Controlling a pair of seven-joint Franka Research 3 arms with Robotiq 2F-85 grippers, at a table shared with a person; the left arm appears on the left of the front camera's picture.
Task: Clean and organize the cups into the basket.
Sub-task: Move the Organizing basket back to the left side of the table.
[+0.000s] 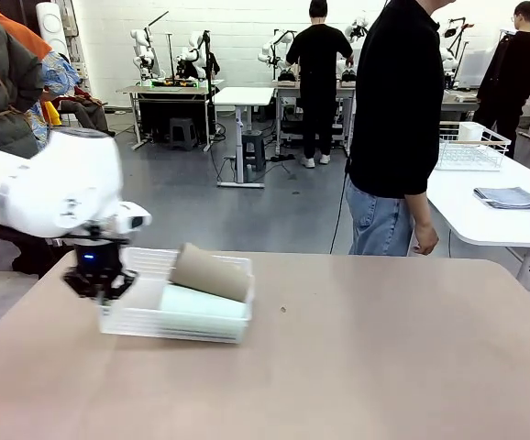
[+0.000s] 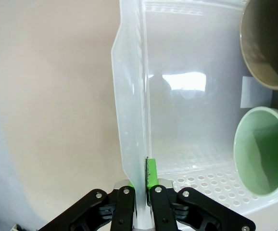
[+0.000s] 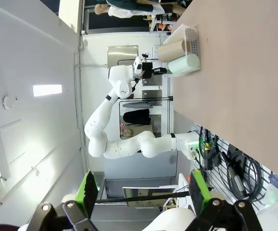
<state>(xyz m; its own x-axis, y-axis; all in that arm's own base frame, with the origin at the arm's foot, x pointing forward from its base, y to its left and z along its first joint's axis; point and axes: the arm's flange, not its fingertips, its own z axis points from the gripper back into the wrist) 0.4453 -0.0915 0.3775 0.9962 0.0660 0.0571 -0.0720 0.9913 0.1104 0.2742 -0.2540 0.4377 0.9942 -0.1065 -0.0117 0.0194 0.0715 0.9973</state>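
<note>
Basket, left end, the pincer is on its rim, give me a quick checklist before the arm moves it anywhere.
1. Left pincer shut on the basket rim: ok, a green pad sits against the wall's inside face.
2. Tan cup inside the basket: not ok, it lies tilted on top, one end up on the far rim.
3. Mint cup seated: ok, lying flat inside.
4. Basket flat on the table: cannot tell; its left end looks slightly raised in the front view.
5. Right pincer out of the way: ok, open and far from the basket.
6. Person clear: ok, standing beyond the far edge.
</note>
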